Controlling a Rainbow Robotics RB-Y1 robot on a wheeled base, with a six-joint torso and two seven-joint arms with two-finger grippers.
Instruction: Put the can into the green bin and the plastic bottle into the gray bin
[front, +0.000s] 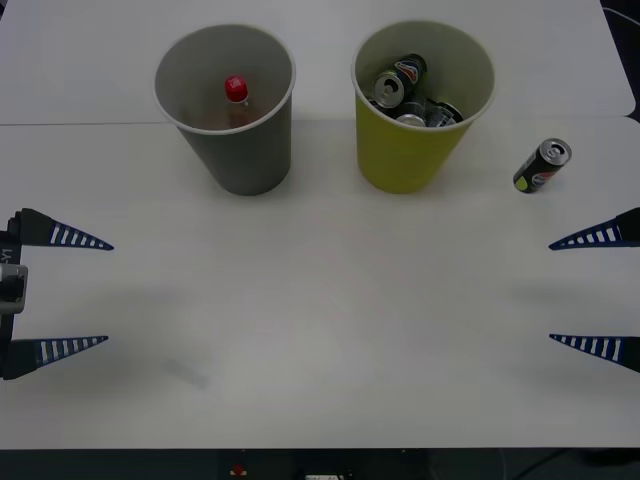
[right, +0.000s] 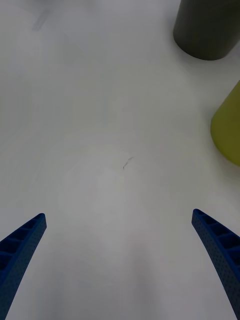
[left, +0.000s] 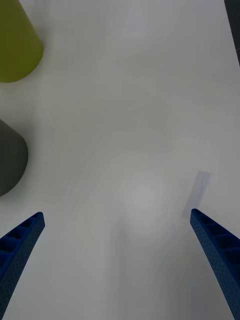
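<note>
The can (front: 541, 166), slim and black with a silver top and a yellow-green patch, stands upright on the white table to the right of the green bin (front: 410, 160). The green bin holds several black cans with round logos. The plastic bottle (front: 236, 98), red-capped, stands inside the gray bin (front: 245, 150). My right gripper (front: 552, 292) is open at the table's right edge, nearer me than the can. My left gripper (front: 108, 292) is open at the left edge, nothing between its fingers. Both bins' bases show in the wrist views: gray bin (right: 207, 27), green bin (right: 227, 125), green bin (left: 15, 45), gray bin (left: 10, 157).
The two bins stand side by side at the back of the white table (front: 320, 330). A wide bare stretch of table lies between my grippers. The table's front edge runs along the bottom of the front view.
</note>
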